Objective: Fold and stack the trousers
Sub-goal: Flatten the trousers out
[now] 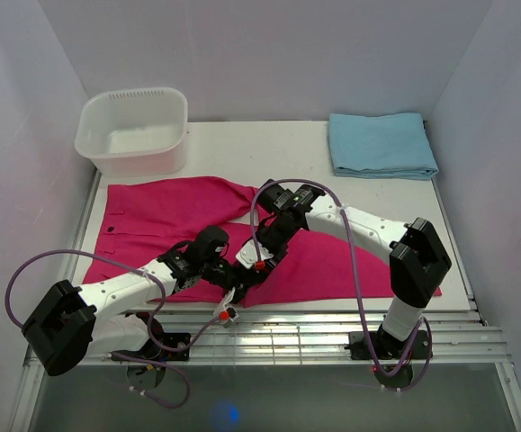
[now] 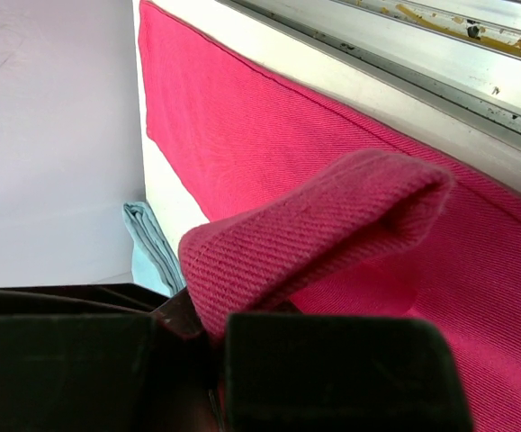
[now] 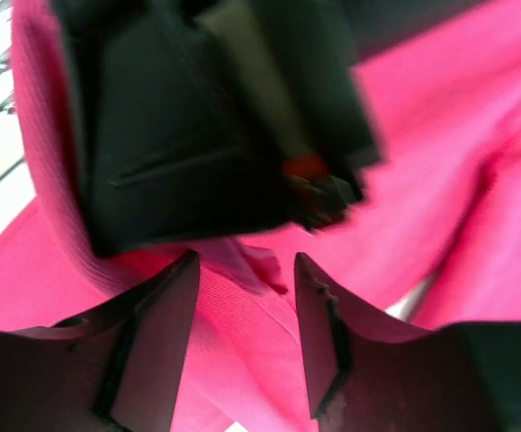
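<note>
The magenta-pink trousers [image 1: 161, 211] lie spread on the white table, with one leg toward the back left and the other toward the front right. My left gripper [image 1: 235, 277] is at their near middle edge, shut on a raised fold of the fabric [image 2: 332, 216], which sticks out past the fingers [image 2: 332, 369]. My right gripper [image 1: 258, 256] is right beside it, over the same bunched spot. Its jaws stand open [image 3: 242, 297] on either side of a ridge of pink fabric [image 3: 242, 360]. The left gripper's dark body [image 3: 197, 117] is close in front of them.
A white plastic basin [image 1: 94, 144] stands at the back left. A folded light blue cloth [image 1: 381, 144] lies at the back right and also shows in the left wrist view [image 2: 152, 243]. A slatted metal strip [image 1: 332, 328] runs along the table's near edge. Walls close in on both sides.
</note>
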Controlling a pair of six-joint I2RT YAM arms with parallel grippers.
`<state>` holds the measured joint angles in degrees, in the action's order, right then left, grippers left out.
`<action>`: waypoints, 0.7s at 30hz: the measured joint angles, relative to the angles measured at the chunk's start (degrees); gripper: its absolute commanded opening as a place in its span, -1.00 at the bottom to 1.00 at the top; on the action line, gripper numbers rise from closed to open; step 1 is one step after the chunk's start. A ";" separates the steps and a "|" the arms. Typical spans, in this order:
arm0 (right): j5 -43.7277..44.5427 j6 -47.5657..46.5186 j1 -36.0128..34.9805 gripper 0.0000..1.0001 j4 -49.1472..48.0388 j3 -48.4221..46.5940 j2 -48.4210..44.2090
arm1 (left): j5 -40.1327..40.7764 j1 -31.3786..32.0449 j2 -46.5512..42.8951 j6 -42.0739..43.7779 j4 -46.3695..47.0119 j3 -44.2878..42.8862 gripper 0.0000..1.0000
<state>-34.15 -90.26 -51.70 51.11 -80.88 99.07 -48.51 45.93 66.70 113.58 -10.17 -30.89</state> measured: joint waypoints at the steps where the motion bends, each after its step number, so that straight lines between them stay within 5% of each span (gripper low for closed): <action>1: 0.11 -0.35 -0.17 0.00 0.15 0.35 0.00 | 0.00 0.00 0.00 0.00 0.00 0.00 -0.91; 5: 0.96 -2.08 -0.57 -0.10 0.81 1.55 0.00 | 0.02 0.00 0.00 0.00 0.39 0.02 -0.91; 11: 2.05 -3.91 -0.57 -0.83 1.18 2.36 0.00 | 0.02 0.04 0.00 0.00 0.83 0.15 -0.91; 14: 2.38 -1.97 -0.57 -0.84 0.83 2.34 0.00 | 0.09 0.04 0.00 0.00 1.18 0.31 -0.87; 21: 4.02 3.04 1.68 -0.84 0.24 -0.50 0.00 | 1.25 0.04 -1.22 0.20 4.90 1.97 0.00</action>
<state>-30.13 -87.22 -50.02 51.35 -81.38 99.07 -47.27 45.98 65.47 113.78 -5.28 -28.93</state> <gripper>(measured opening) 0.086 0.411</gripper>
